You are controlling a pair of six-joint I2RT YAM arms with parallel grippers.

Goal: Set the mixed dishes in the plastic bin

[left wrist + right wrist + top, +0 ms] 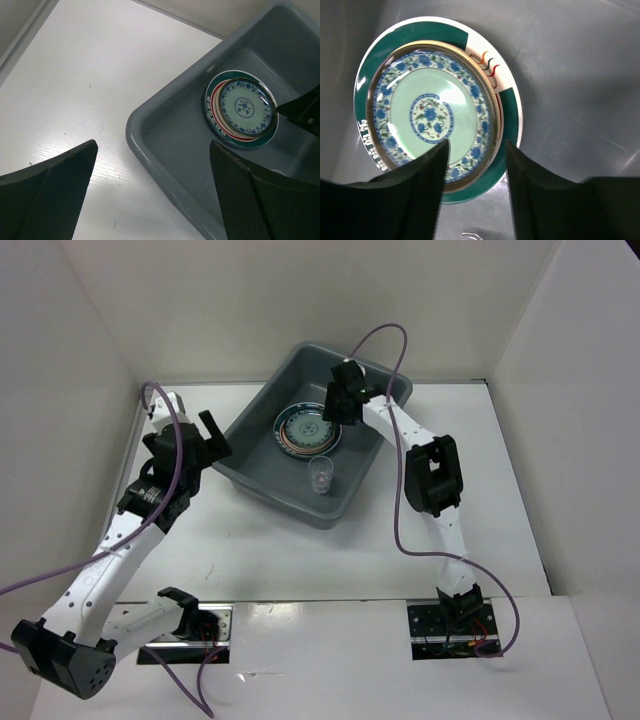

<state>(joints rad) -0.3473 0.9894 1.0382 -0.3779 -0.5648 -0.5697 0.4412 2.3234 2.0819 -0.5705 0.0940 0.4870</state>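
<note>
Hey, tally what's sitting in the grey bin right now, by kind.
Blue-patterned plate: 1
Green-banded white plate: 1
Red-rimmed plate: 1
Clear cup: 1
Total: 4 in view; anything hidden under these plates cannot be counted.

A white table [300, 560] carries a grey bin [285, 498], set askew at its far side. Nearer than the bin, the left base [190, 625] and right base [450, 625] are fixed to the table's edge.

A large grey rectangular plastic bin [265, 490] sits on the white table [300, 565], holding a stack of round teal-rimmed plates [300, 432] and a small clear cup [321, 474]. The right gripper [338, 410] hangs over the plates. The left gripper [212, 436] is just beside the bin's left wall.
</note>
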